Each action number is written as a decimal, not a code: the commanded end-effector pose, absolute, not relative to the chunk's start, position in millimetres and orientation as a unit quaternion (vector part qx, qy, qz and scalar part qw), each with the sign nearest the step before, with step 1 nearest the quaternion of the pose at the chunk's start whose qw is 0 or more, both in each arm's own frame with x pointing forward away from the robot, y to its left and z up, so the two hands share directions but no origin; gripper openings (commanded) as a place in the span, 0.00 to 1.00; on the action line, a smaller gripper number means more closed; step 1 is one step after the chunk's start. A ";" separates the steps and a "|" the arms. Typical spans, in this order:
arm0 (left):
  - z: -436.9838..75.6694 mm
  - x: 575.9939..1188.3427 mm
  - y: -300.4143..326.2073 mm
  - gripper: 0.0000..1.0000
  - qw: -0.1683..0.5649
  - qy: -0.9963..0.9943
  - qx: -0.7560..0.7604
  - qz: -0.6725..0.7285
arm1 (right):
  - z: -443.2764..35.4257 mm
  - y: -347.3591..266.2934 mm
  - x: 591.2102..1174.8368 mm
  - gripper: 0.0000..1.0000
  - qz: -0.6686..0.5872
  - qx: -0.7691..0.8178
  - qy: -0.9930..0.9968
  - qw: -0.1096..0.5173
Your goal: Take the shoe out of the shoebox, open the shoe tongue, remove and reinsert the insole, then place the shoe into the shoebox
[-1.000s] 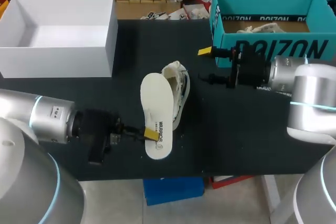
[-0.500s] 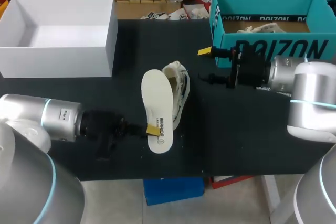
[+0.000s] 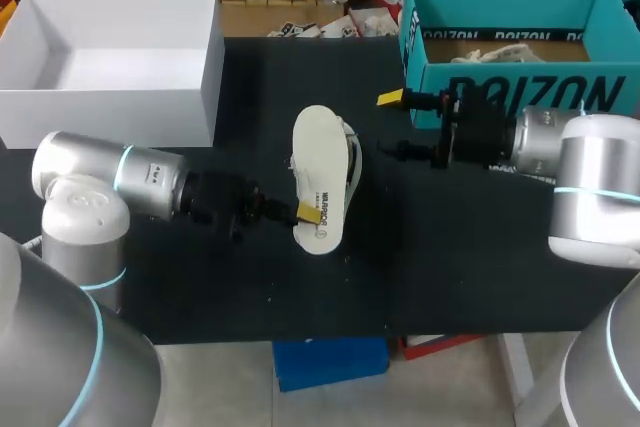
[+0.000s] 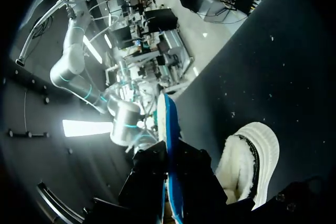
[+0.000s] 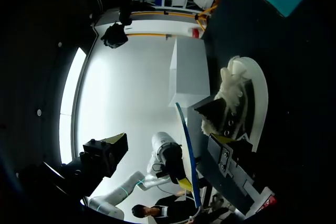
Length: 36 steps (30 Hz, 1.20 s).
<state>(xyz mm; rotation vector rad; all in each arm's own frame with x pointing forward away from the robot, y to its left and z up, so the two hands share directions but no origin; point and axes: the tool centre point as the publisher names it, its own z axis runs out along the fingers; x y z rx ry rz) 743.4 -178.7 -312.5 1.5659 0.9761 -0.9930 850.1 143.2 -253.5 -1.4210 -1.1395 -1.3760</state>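
Insole (image 3: 320, 177) grasped in my left hand (image 3: 310, 214), clear of the shoe (image 4: 247, 161) beneath; my right hand (image 3: 390, 124) hangs released beside the teal box (image 3: 520, 97).

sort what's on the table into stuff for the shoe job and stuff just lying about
For the job:
- insole, pinched in the left end effector
- shoe
- teal shoebox
- right end effector, open

Lying about:
- white box
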 end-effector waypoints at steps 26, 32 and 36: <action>-295.0 784.2 -179.1 0.00 0.481 0.390 0.661 -0.423 | -249.6 145.3 857.9 1.00 -0.527 -0.552 -0.491 0.419; -295.0 784.2 -179.1 0.00 0.481 0.390 0.661 -0.423 | -254.9 162.2 859.1 1.00 -0.486 -0.518 -0.564 0.421; -295.0 784.2 -179.1 0.00 0.481 0.390 0.661 -0.423 | -265.8 174.8 854.5 0.97 -0.470 -0.502 -0.583 0.433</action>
